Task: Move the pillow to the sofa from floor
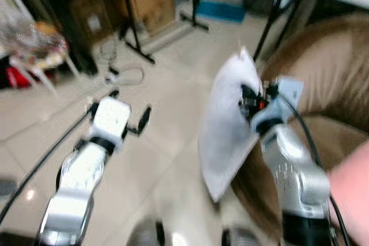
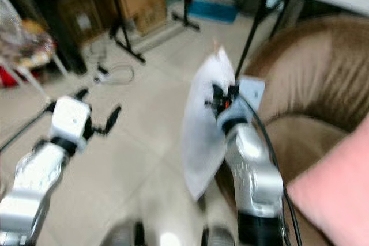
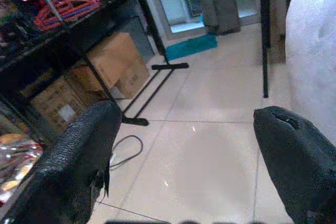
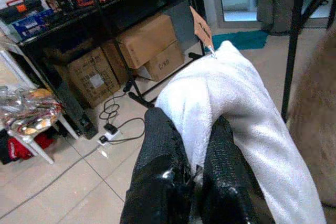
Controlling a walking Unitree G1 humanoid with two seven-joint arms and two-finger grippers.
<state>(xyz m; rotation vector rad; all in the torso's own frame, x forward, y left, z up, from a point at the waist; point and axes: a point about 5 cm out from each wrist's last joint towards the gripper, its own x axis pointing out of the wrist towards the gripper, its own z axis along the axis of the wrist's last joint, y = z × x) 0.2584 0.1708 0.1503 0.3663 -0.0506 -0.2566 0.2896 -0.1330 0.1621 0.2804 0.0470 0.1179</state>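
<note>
right claw (image 4: 191,150) pinching white pillow (image 4: 247,108) aloft beside sofa (image 1: 334,79); left claw (image 3: 189,150) spread wide, holding nothing

No text, brand, number or sign can be read anywhere. Beyond the right gripper (image 4: 191,182), a tan tag (image 4: 201,28) hangs at the far tip of the white pillow (image 4: 247,114) it grips, and the tag face has dark markings too small to read. Farther off, past the gripper's fingers, a cardboard box (image 4: 89,74) under a dark shelf carries a white label (image 4: 96,81), too blurred to make out. A neighbouring box (image 4: 165,59) shows a faint dark marking, also unreadable.
</note>
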